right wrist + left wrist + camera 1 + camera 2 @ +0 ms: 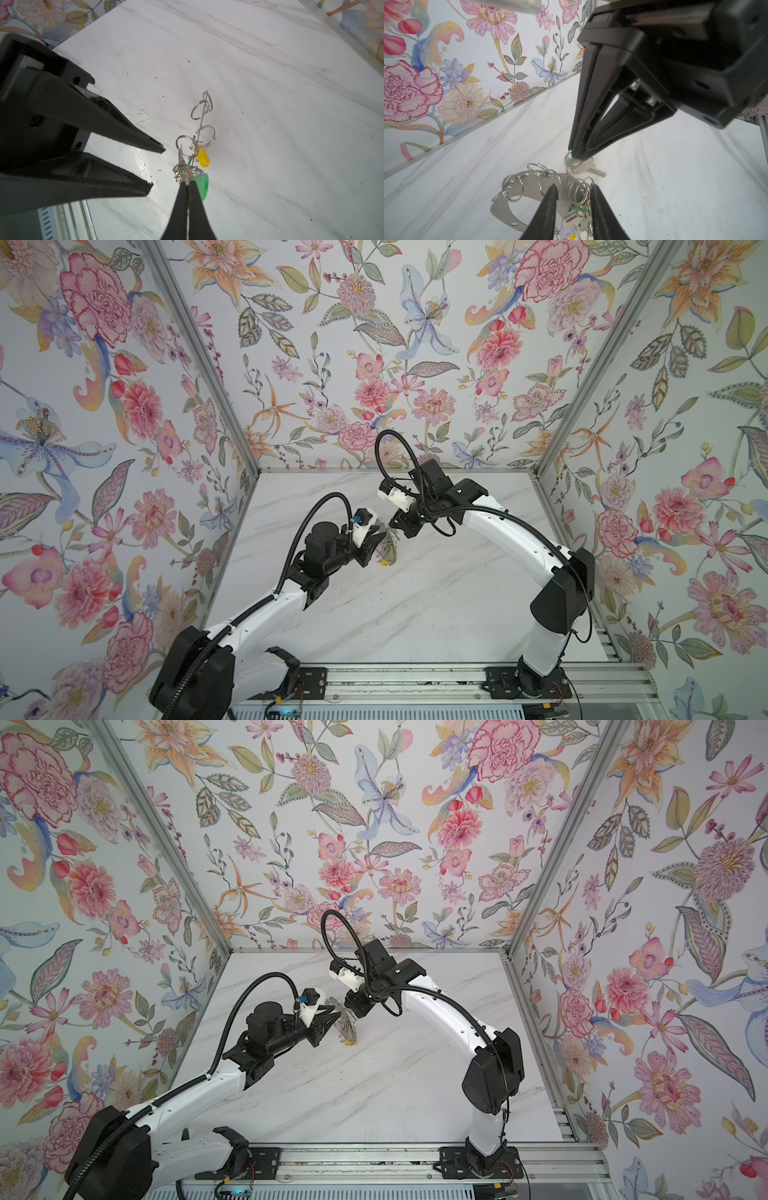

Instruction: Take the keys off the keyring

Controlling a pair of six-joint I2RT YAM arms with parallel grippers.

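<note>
Over the middle of the tabletop (pixel 415 614), a little toward its far edge, the right tool (pixel 188 185) is clenched on one wire ring of the keyring (pixel 517 188), which hangs on edge from it. The left tool (pixel 573 187) is released, its jaws just short of the bunched keys (pixel 574 216), gripping nothing. The plate looks thin, stiff and light. The rings look springy and slick, likely to twist. A key's green tag (pixel 203 187) or yellow tag (pixel 203 159) seems the surest hold.
</note>
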